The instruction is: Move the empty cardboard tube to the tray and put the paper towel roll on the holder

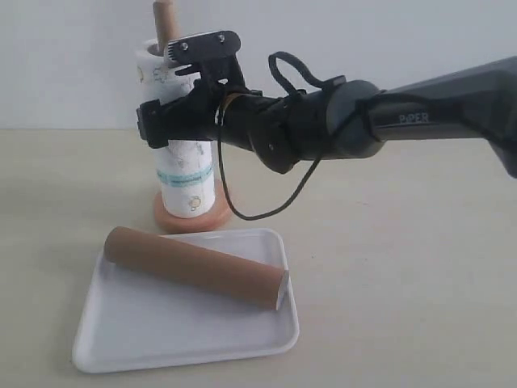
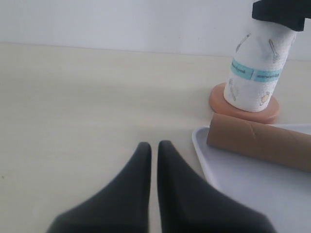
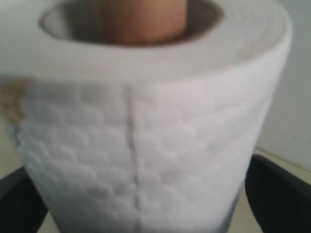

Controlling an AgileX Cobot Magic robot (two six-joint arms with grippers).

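"Right wrist view: what does the right gripper (image 3: 146, 201) have?"

"Its dark fingers (image 3: 281, 194) are open on both sides of the thick white paper towel roll (image 1: 187, 182), so it is around the roll near the upper end without gripping it. The orange-tan wooden holder (image 1: 212, 218) sends its dowel up through the hollow core, and the rounded top pokes out above."

"And the roll's foot?"

"Down on the holder's round disc base, upright, on the pale worktop (image 1: 404, 267)."

"The left gripper (image 2: 153, 144)?"

"Closed on nothing. Its two black fingers nearly meet above bare worktop, apart from the other things."

"Where is the long brown empty cardboard tube (image 1: 194, 267)?"

"Lying slantwise in the flat white glossy tray (image 1: 161, 343), its ends close to the rim. The tray sits just in front of the holder's base."
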